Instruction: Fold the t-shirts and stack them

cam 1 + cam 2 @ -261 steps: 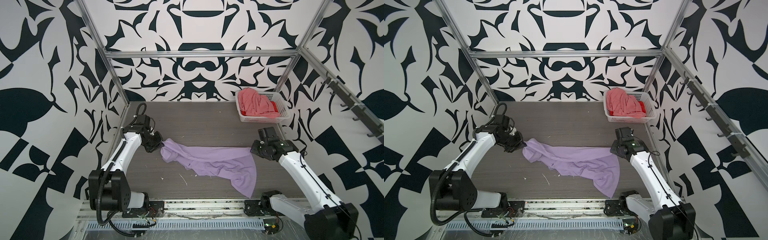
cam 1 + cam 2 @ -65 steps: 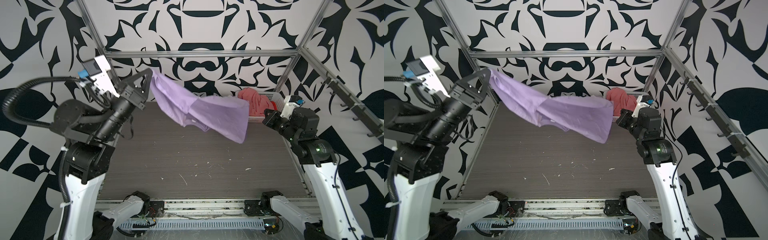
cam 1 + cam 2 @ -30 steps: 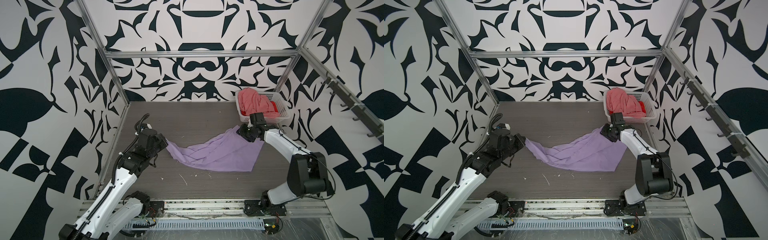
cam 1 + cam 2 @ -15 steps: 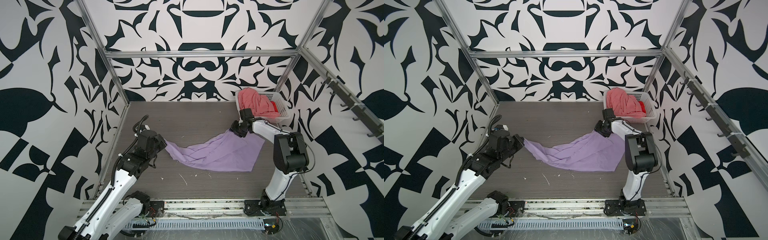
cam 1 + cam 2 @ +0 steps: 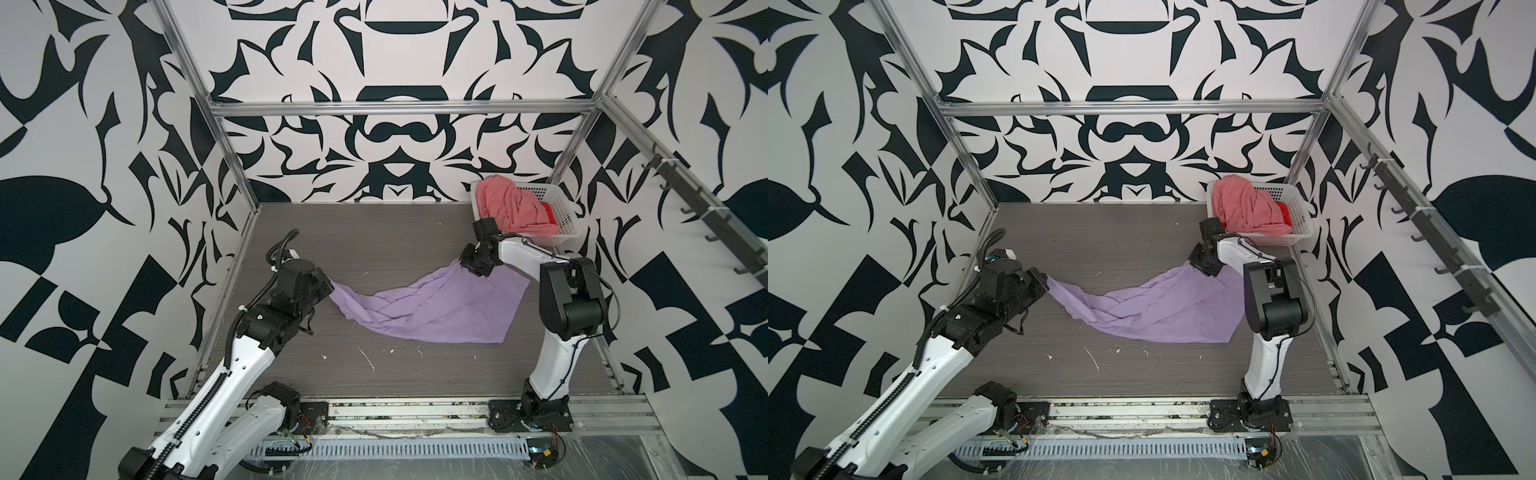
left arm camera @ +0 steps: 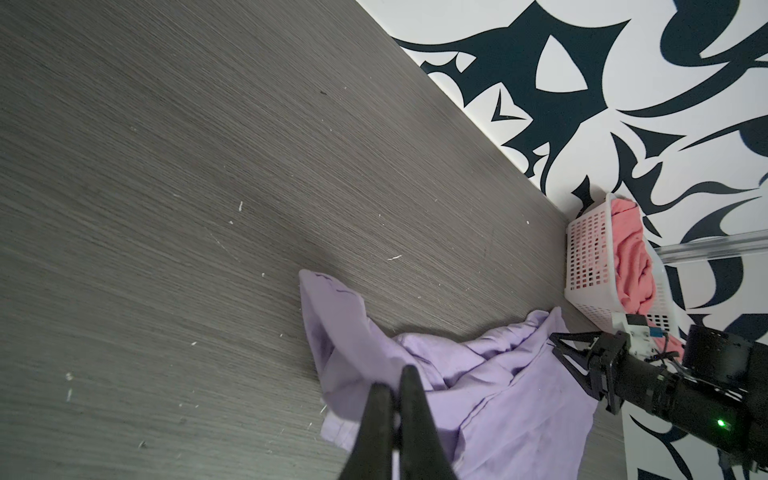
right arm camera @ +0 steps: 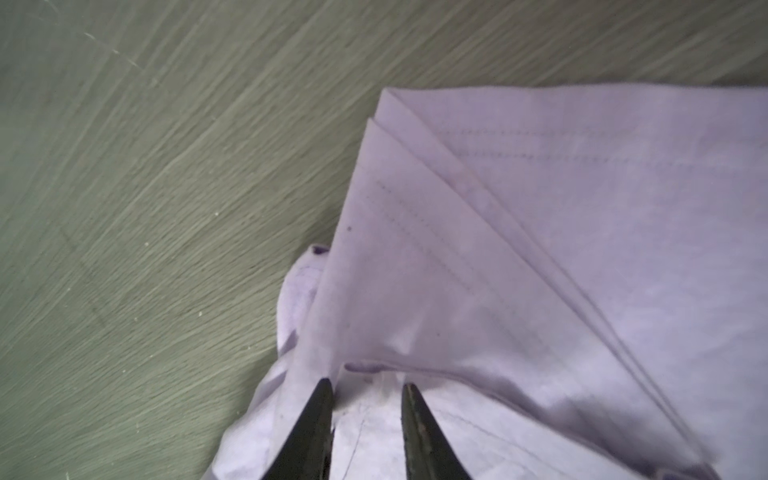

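Lavender short-sleeved cloth t-shirt (image 5: 436, 307): we are finding it half-spread and creased on the grey wood-grain worktop (image 5: 374, 232), in front of the white perforated plastic basket (image 5: 567, 216). Risk: we are judging that the right hand (image 7: 365, 384), its fingers standing apart over a doubled hem, may close on one layer only, bunching the cloth on any pull. Pose: the left hand (image 5: 330, 288) is held up high, clamped together on the shirt's near corner, while the right arm is bending sharply at the elbow, hand angling down.
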`<act>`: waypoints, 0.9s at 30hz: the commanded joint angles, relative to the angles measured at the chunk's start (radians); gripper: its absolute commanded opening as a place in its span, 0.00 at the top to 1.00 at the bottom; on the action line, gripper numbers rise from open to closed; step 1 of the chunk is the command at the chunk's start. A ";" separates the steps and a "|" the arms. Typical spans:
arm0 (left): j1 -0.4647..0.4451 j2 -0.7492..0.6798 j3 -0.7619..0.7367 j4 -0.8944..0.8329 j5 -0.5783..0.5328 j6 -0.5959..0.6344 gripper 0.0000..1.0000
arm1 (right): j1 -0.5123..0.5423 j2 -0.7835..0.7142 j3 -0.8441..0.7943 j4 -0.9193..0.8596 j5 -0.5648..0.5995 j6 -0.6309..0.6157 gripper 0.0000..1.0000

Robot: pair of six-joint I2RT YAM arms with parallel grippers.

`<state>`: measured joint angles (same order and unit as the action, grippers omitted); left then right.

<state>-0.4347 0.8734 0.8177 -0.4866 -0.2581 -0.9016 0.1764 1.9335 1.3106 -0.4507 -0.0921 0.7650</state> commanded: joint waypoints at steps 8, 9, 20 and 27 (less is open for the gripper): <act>0.001 -0.002 0.005 0.043 -0.015 -0.027 1.00 | 0.001 0.035 0.058 -0.028 0.018 0.005 0.61; 0.002 -0.001 0.002 0.044 -0.015 -0.030 1.00 | 0.000 0.040 0.063 -0.035 0.023 0.006 0.61; 0.002 -0.005 -0.005 0.055 -0.022 -0.042 1.00 | -0.001 -0.005 0.027 -0.036 0.029 -0.005 1.00; 0.002 0.017 0.001 0.069 -0.016 -0.035 1.00 | -0.001 -0.114 -0.011 -0.044 0.058 -0.015 1.00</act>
<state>-0.4347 0.8818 0.8177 -0.4400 -0.2592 -0.9279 0.1764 1.9091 1.3136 -0.4824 -0.0700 0.7589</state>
